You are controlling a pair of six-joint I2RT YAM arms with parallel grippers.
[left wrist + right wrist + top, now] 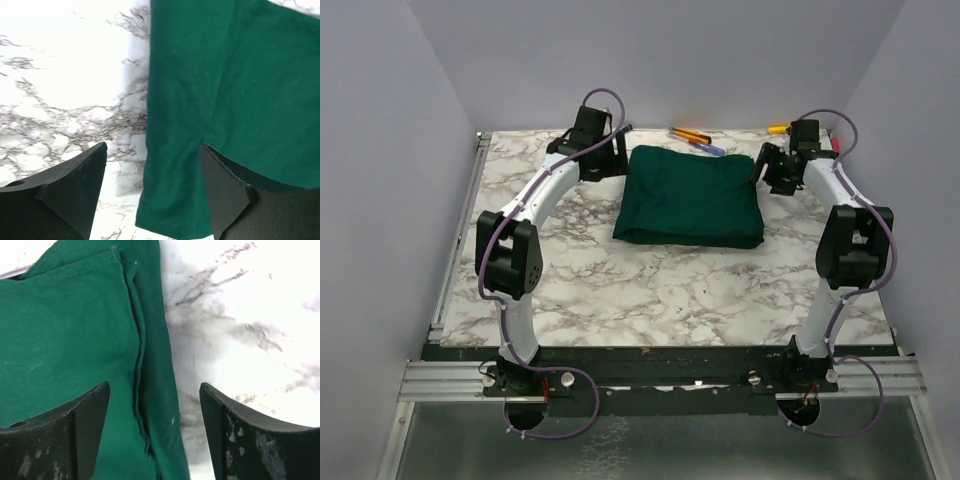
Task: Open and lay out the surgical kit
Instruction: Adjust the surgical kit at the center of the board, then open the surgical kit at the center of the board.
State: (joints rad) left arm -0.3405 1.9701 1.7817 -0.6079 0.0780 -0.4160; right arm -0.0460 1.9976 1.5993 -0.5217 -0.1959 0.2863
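Item: surgical kit (690,197), a dark green cloth bundle, folded shut and lying flat on the far half of the table (620,290), between the two arms. Handling, as judged: the wrap is soft and limp and would drape or drag rather than lift as one piece. The contents are hidden; they are probably stiffer and heavier than the cloth and liable to slide if the bundle is tipped. Best hold: a loose flap edge or corner, pinched thinly. Layered folds run along the right side, and a slit between flaps shows near the left edge. Grippers: the left gripper (152,146) has its jaws spread wide and empty, straddling the kit's left edge. The right gripper (154,385) is likewise spread and empty over the right edge. Contact with the cloth cannot be told for either. Surface: white marble-patterned, smooth, probably giving the cloth little grip. Room: pale walls (650,60) on three sides, loose small tools (695,138) just beyond the kit's far edge.
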